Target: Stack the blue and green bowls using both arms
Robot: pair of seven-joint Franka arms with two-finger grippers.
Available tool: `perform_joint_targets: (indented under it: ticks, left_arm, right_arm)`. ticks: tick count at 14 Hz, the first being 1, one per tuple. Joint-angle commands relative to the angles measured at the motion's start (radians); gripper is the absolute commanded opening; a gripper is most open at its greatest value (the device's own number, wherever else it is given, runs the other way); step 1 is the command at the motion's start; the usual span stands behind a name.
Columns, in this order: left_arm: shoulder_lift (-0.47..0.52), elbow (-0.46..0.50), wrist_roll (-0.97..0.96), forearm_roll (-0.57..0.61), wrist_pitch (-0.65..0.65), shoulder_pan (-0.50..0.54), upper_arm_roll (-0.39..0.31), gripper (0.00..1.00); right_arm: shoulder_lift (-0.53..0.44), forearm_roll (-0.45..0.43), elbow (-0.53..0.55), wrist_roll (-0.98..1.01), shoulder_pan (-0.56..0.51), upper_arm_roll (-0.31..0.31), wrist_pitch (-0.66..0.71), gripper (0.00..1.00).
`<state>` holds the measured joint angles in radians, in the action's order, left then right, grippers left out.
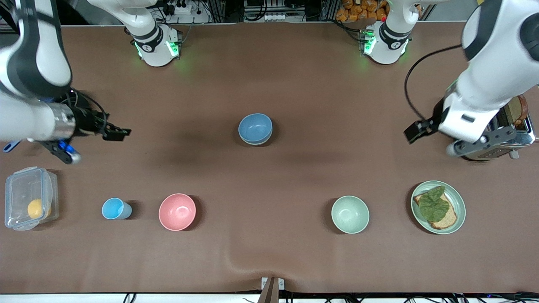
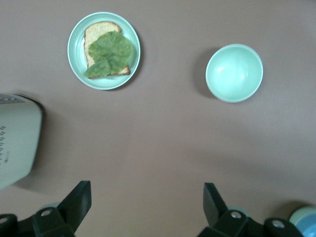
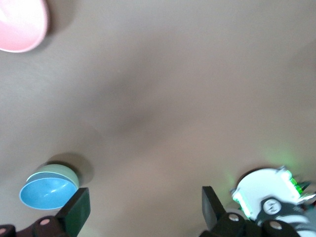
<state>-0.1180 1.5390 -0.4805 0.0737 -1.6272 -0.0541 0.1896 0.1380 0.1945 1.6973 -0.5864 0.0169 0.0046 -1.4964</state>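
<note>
The blue bowl (image 1: 255, 127) sits nested in the green bowl (image 1: 257, 142) at the middle of the table; only the green rim shows under it. The right wrist view shows the pair too, the blue bowl (image 3: 45, 191) inside the green bowl (image 3: 61, 173). My right gripper (image 1: 63, 152) hangs open and empty over the right arm's end of the table, well apart from the stack; it also shows in the right wrist view (image 3: 145, 205). My left gripper (image 1: 482, 142) hangs open and empty over bare table beside the toaster at the left arm's end; it also shows in the left wrist view (image 2: 147, 200).
Nearer the front camera stand a clear lidded box (image 1: 29, 204) with a yellow fruit, a light-blue cup (image 1: 116, 208), a pink bowl (image 1: 177, 211), a pale mint bowl (image 1: 350, 214) and a green plate (image 1: 460, 206) with bread and a leaf. A metal toaster (image 1: 511, 134) stands under the left arm.
</note>
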Motion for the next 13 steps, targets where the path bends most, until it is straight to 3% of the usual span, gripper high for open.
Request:
perform_joint_targets:
  ticks: [1, 5, 9, 13]
  left_arm:
    - [0.102, 0.067, 0.150, -0.049, 0.067, -0.050, -0.108, 1.00]
    - [0.136, 0.047, 0.308, -0.055, 0.148, -0.053, -0.163, 1.00]
    - [0.136, 0.009, 0.296, -0.086, 0.153, -0.053, -0.165, 1.00]
    - [0.124, 0.003, 0.307, -0.077, 0.153, -0.043, -0.164, 1.00]
  right_arm:
    - [-0.130, -0.067, 0.021, 0.025, 0.025, 0.003, -0.022, 1.00]
    - [-0.213, -0.165, 0.022, 0.282, 0.025, 0.008, -0.050, 1.00]
    - [-0.207, -0.184, 0.025, 0.481, 0.018, 0.000, -0.081, 1.00]
    - [-0.198, -0.196, 0.027, 0.507, 0.024, 0.003, -0.100, 1.00]
